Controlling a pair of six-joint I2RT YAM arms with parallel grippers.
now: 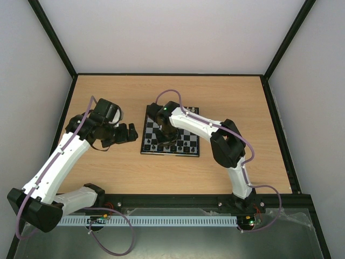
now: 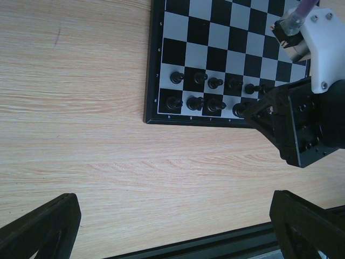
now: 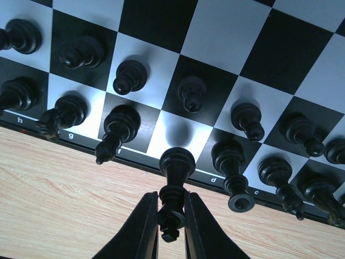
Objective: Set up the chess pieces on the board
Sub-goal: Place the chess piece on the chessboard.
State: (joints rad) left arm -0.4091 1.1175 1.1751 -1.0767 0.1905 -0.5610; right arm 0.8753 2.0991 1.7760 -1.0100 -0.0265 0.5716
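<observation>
Black fingers (image 3: 141,232) of the right claw (image 3: 171,208) are pressed together on the upper part of a tall black chess piece (image 3: 176,164), whose round base points at the board. It hangs at the near edge of the black-and-pale checked chessboard (image 3: 215,32), over the one empty pale square in the back rank. Whether the base touches the board I cannot tell.

Close neighbours crowd that gap. On one side stands a slim black piece with a pointed top (image 3: 117,128), on the other a black piece with a ring-shaped crown (image 3: 233,167). Both are just beside the empty square. Behind it runs a row of short black pawns (image 3: 191,93), one straight ahead of the gap. More black back-rank pieces (image 3: 64,110) stretch toward the corner marked h.

From above, the right claw (image 1: 163,141) dips onto the near left part of the chessboard (image 1: 190,141), which lies flat around the middle of the light wooden table (image 1: 232,97). The white right arm (image 1: 205,125) crosses the board and hides much of it (the far ranks especially).

The left claw (image 1: 126,134) hovers over bare wood near the board's left edge, jaws spread wide with nothing between them. In its own view the right arm's black wrist block (image 2: 302,127) covers the end of the two black rows.
</observation>
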